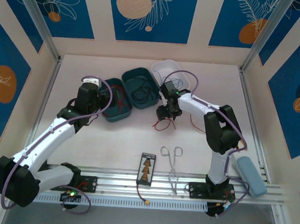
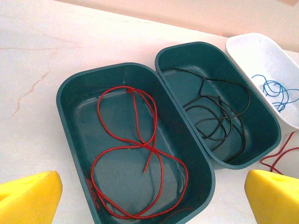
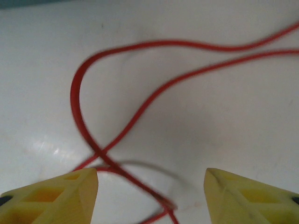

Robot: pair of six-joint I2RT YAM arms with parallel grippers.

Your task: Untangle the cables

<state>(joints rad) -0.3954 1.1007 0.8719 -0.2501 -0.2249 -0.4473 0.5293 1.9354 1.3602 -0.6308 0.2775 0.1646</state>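
Nearest to my bases, on the white table [image 1: 111, 140], lie the silver scissor-like forceps [image 1: 173, 163] and a small black card [image 1: 146, 170], both well apart from the work. A little farther, my right gripper [image 3: 150, 171] hangs low over the loose thin red cable [image 3: 121, 116] that lies on the bare table. Its 2 yellow fingers [image 3: 60, 191] stand apart on both sides of the strand and clamp nothing, so I call it released, not grasping. This cable bends into a loop and crosses over itself more than once just in front of the fingers, and 2 long strands run away to the right. My left gripper [image 2: 153, 179] is spread fully wide and empty, and it hovers at the near end of the dark teal oval plastic tray [image 2: 65, 93]. In this tray a second red cable [image 2: 140, 144] rests alone in wide loops, like a figure 8. Just beside it, the second teal tray [image 2: 161, 53] holds only the thin black cable [image 2: 219, 116], in loose curls. Farthest, the white plastic tray [image 2: 233, 44] holds the thin blue cable [image 2: 275, 91], a small bundle. I judge the task mostly done: 3 cables are separated, each in its own tray, and 1 red cable on the table is left to lift and put away.
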